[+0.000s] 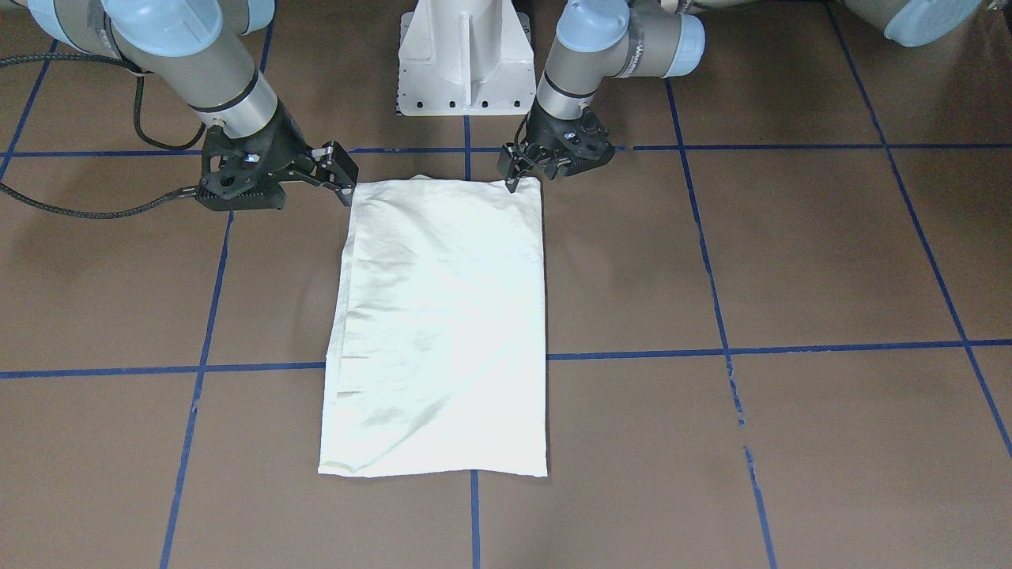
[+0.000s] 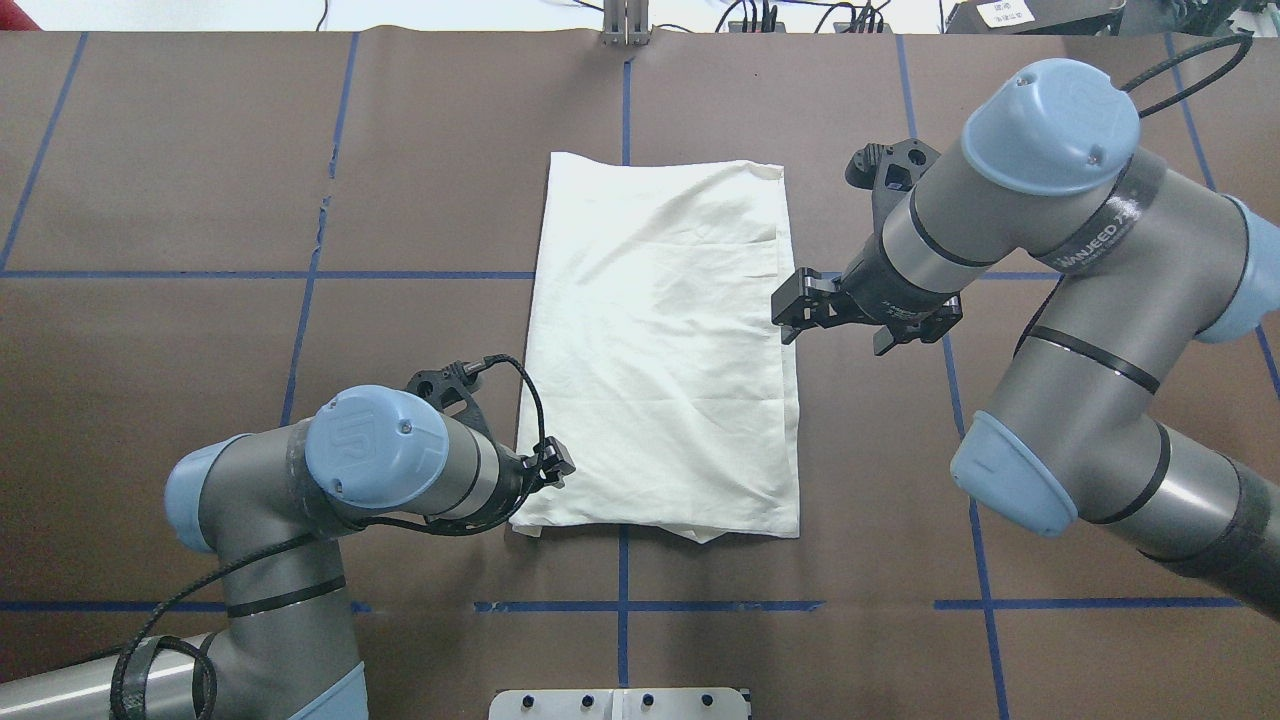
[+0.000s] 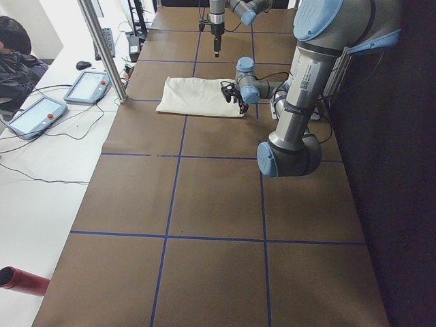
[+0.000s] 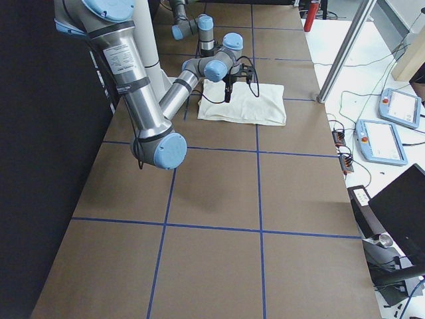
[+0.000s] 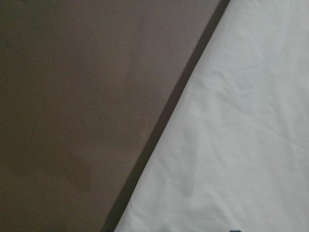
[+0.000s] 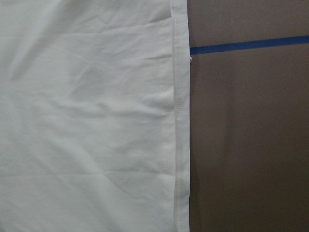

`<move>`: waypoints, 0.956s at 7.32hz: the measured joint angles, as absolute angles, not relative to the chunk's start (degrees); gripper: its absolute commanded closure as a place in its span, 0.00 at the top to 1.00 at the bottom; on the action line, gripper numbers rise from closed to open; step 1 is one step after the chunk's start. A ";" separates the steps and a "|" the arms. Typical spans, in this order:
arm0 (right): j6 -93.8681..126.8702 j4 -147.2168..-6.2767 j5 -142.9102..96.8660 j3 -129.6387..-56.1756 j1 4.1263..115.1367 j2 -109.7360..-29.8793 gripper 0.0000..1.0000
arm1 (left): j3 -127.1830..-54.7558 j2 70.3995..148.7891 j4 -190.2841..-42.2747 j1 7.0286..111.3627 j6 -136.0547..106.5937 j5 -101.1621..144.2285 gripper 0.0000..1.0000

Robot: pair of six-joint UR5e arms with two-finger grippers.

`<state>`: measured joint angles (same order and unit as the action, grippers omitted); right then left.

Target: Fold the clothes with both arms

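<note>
we see the shirt folded to a long rectangle, plain cream side up, no print showing. its long axis runs straight away from the robot: one short end is near the white pedestal, the other toward the operators' side. it lies flat at abt the middle of the table, crossing one blue tape line and lying along another. a stitched hem runs down the long edge on the robot's right. the left gripper sits at the shirt's near corner on the robot's left, tips down at the cloth edge; it's not pinching the cloth yet. the right gripper is by the right long edge w/ jaws apart, holding nothing, and seems raised above the table. the surface is a brown cover w/ a blue tape grid. past the operators' edge there's a white bench w/ tablet-like pendants and cables, a metal post at the table edge, a person at the bench's far end, and a red cylinder at its near end.
</note>
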<state>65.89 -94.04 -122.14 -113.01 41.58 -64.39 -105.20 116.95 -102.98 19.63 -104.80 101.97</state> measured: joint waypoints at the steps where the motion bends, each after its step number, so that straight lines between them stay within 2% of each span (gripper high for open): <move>1: 65.91 -94.04 -122.05 -112.94 41.40 -64.36 1.00 | -104.79 117.01 -102.81 19.12 -104.92 101.27 0.81; 5: 65.90 -94.04 -121.99 -112.77 41.23 -64.34 1.00 | -102.98 117.23 -102.54 18.09 -105.76 100.30 0.76; 6: 65.86 -94.04 -121.99 -112.74 41.23 -64.34 1.00 | -102.62 117.29 -102.55 17.99 -105.90 100.27 0.63; 7: 65.84 -94.04 -122.01 -112.72 41.22 -64.34 1.00 | -102.47 117.35 -102.56 17.96 -105.96 100.25 0.37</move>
